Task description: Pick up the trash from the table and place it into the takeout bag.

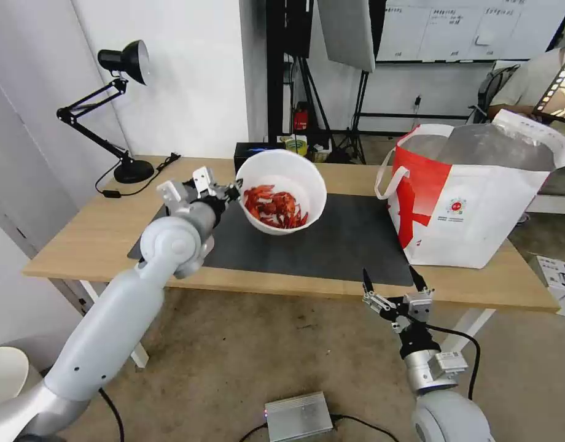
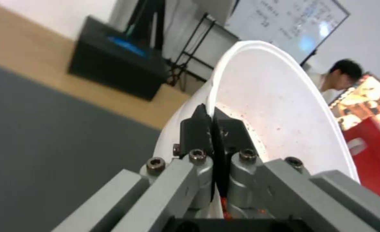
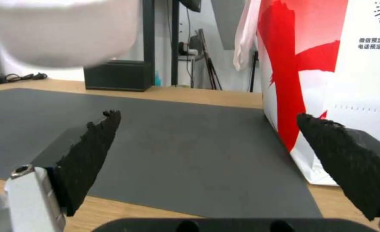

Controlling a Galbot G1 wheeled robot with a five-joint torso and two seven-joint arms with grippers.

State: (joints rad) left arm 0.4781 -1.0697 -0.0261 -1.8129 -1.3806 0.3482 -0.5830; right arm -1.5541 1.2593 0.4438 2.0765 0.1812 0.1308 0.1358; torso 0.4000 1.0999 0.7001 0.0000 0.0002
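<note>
A white round bowl (image 1: 282, 191) of red crayfish shells, the trash, hangs tilted in the air above the dark mat (image 1: 331, 242) on the table (image 1: 80, 245). My left gripper (image 1: 236, 186) is shut on the bowl's rim; in the left wrist view its black fingers (image 2: 198, 132) pinch the white rim (image 2: 276, 106) between them. The takeout bag (image 1: 479, 202), white with a red side panel and foil lining, stands open at the table's right end. My right gripper (image 1: 390, 281) waits open at the table's front edge, its fingers (image 3: 91, 151) wide apart, facing the mat and the bag (image 3: 327, 64).
A black desk lamp (image 1: 120, 110) stands at the table's back left with its cord. A small black box (image 1: 252, 153) sits at the back edge behind the bowl. A grey metal unit (image 1: 298, 416) lies on the floor. A white carton (image 1: 559, 276) sits beside the table at right.
</note>
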